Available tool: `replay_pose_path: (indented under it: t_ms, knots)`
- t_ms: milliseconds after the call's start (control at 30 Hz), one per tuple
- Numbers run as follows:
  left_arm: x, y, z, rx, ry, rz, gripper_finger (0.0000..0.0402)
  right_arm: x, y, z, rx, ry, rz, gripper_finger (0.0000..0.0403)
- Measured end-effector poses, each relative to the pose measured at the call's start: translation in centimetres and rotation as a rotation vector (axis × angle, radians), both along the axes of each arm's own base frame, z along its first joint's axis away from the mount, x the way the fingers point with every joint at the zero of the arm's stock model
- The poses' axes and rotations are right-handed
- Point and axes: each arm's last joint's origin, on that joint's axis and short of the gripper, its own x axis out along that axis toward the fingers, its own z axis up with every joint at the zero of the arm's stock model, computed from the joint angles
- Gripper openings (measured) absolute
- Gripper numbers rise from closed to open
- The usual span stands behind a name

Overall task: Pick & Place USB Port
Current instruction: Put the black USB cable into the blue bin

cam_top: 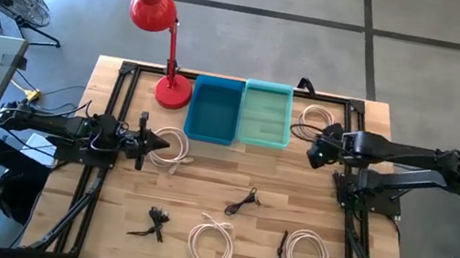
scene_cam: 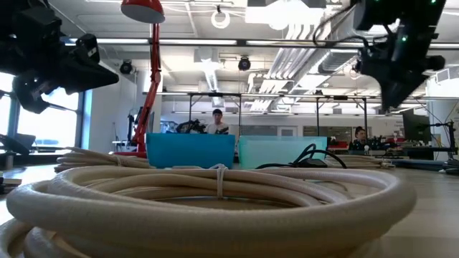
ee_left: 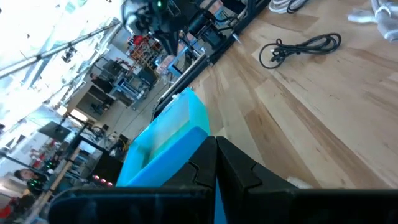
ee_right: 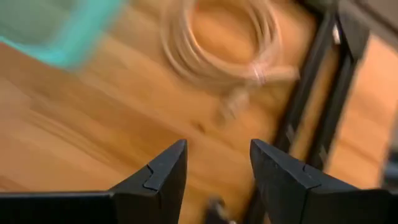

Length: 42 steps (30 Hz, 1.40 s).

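Hovering right end effector point(ee_right: 214, 171): above bare counter point(cam_top: 276, 187) beside the teal bin point(cam_top: 266, 113), its fingers spread apart with nothing between them.
Nearest cable: a cream coil point(ee_right: 217, 46) lies just ahead of that end effector, at the back right of the counter by the black frame rail point(ee_right: 317, 93); in the high view the same coil point(cam_top: 316, 119) sits between the teal bin and the right arm.
Left end effector point(cam_top: 156, 143): fingers closed together, empty as far as I can see, at the left of the counter just beside another cream coil point(cam_top: 173, 149).
Bins: blue bin point(cam_top: 214, 110) and teal bin stand side by side at the back centre; whether anything is in them I cannot tell.
Other cables: a black cable point(cam_top: 243, 203) mid-counter, a second black cable point(cam_top: 156, 223) front left, and two more cream coils point(cam_top: 212, 241) point(cam_top: 307, 253) at the front.
Risk, rail: the coil lies close to the frame rail, so a descent aimed slightly off could strike the metal instead of the cable.
Risk, partial grip: pinching only one loop may let the bundle sag and snag on the bin wall.
Risk, lamp: the red lamp point(cam_top: 156, 20) stands beside the blue bin, so a wide swing there could knock it.
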Motion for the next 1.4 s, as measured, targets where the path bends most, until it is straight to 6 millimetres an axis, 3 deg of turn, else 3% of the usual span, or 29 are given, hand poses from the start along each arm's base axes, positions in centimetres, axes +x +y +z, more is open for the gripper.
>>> replay_pose_path:
  t_ms: [300,633,1200,1400]
  knots:
    - [0.0,0.0,0.0,0.053,0.006,-0.006,0.0002,-0.3,-0.1,-1.3,0.245,0.148,-0.127,0.0169]
    - [0.0,0.0,0.1,0.147,0.005,-0.011,0.0002,0.9,-0.5,-2.9,0.352,0.246,-0.166,0.0169]
    - [0.0,0.0,0.0,0.146,0.01,-0.015,0.0002,3.0,-2.3,-7.4,0.513,0.508,-0.285,0.0169]
    - [0.0,0.0,0.0,0.144,0.013,-0.032,0.0002,3.8,-2.8,-8.8,0.561,0.514,-0.252,0.0169]
